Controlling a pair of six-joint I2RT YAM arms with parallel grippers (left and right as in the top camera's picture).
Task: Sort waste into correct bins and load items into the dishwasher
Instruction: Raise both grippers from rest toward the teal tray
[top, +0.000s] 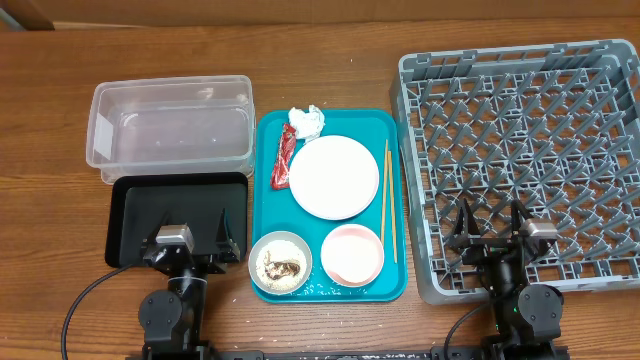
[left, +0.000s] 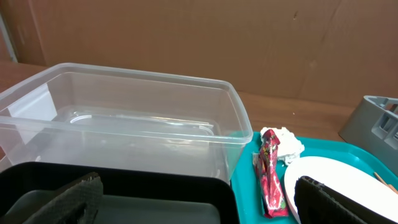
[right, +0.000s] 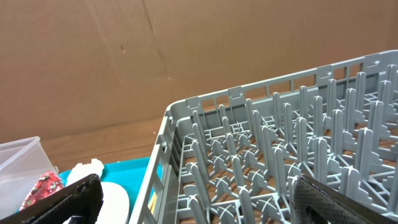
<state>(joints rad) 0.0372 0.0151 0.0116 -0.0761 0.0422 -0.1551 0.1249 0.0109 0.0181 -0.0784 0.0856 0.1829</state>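
On the teal tray (top: 395, 130) lie a red wrapper (top: 285, 158), a crumpled white napkin (top: 307, 121), a large pale plate (top: 333, 177), wooden chopsticks (top: 385, 200), a pinkish bowl (top: 352, 253) and a white bowl (top: 280, 264) holding rice and brown scraps. The clear tub (top: 170, 128) stands at the left, with the black tray (top: 175, 215) in front of it. The grey dish rack (top: 530, 150) is at the right. My left gripper (top: 197, 237) is open over the black tray's front. My right gripper (top: 490, 230) is open over the rack's front edge. Both are empty. The small cup is out of view.
In the left wrist view the clear tub (left: 124, 118), wrapper (left: 271, 180) and napkin (left: 287, 142) show ahead. In the right wrist view the rack pegs (right: 273, 155) fill the front. A brown cardboard wall (right: 124, 56) stands behind the table.
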